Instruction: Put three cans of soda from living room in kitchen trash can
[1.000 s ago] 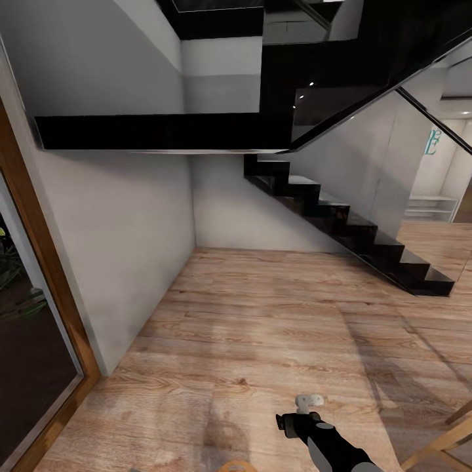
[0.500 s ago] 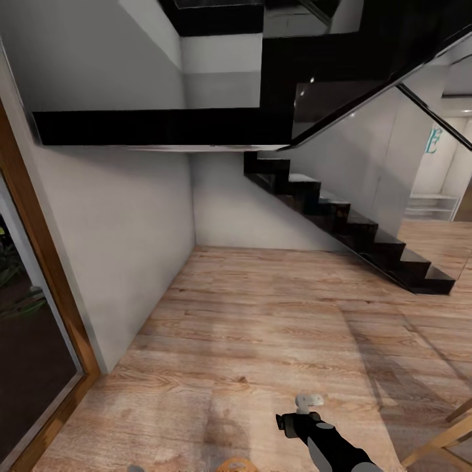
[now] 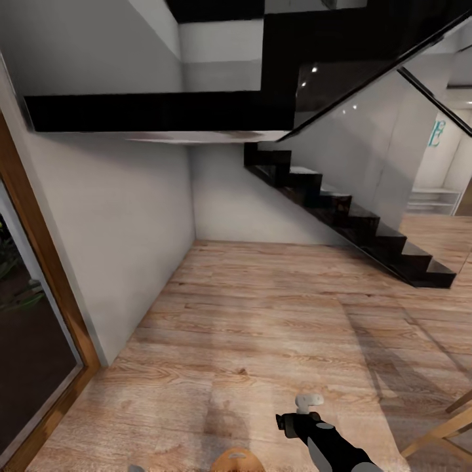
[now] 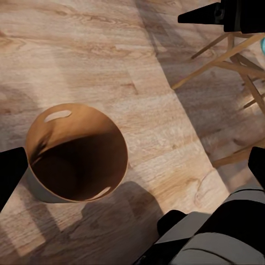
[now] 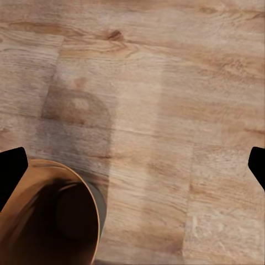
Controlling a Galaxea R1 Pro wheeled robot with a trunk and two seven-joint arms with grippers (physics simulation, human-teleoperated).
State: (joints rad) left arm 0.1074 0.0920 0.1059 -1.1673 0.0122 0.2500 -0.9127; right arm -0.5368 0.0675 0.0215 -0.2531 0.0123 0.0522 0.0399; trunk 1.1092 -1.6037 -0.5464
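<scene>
The robot is standing on a light wood plank floor (image 3: pixel 262 314) in a hallway, facing a glossy black staircase (image 3: pixel 347 219) with a glass balustrade that is climbing from right to left toward a dark landing overhead. A plain grey-white wall (image 3: pixel 118 229) is running along the left, and a wood-framed glass door (image 3: pixel 33 314) is sitting at the far left edge.

Compared with a second ago, the whole head view is sitting slightly differently: the landing and stairs are appearing a little higher and nearer, so the camera is shifting rather than the furniture. The brown rim at the bottom edge is also showing more than before.

That rim belongs to the round tapered bin with a pale outside and brown wood-coloured inside (image 4: pixel 77 154), which is standing upright on the floor just in front of the robot, its oval handle slots visible near the rim. Its inside is looking dark and I cannot make out any cans in it.

The right hand (image 3: pixel 308 405) is reaching forward low over the floor on its black arm; its pale fingers are too small to judge how far apart they are in the head view. In the right wrist view its dark fingertips (image 5: pixel 12 168) are sitting at opposite edges, spread wide with nothing between them. The left hand's fingertips (image 4: pixel 11 174) are likewise wide apart, holding nothing, with the bin below them. Slanted light wooden furniture legs (image 4: pixel 221 55) are standing nearby.
</scene>
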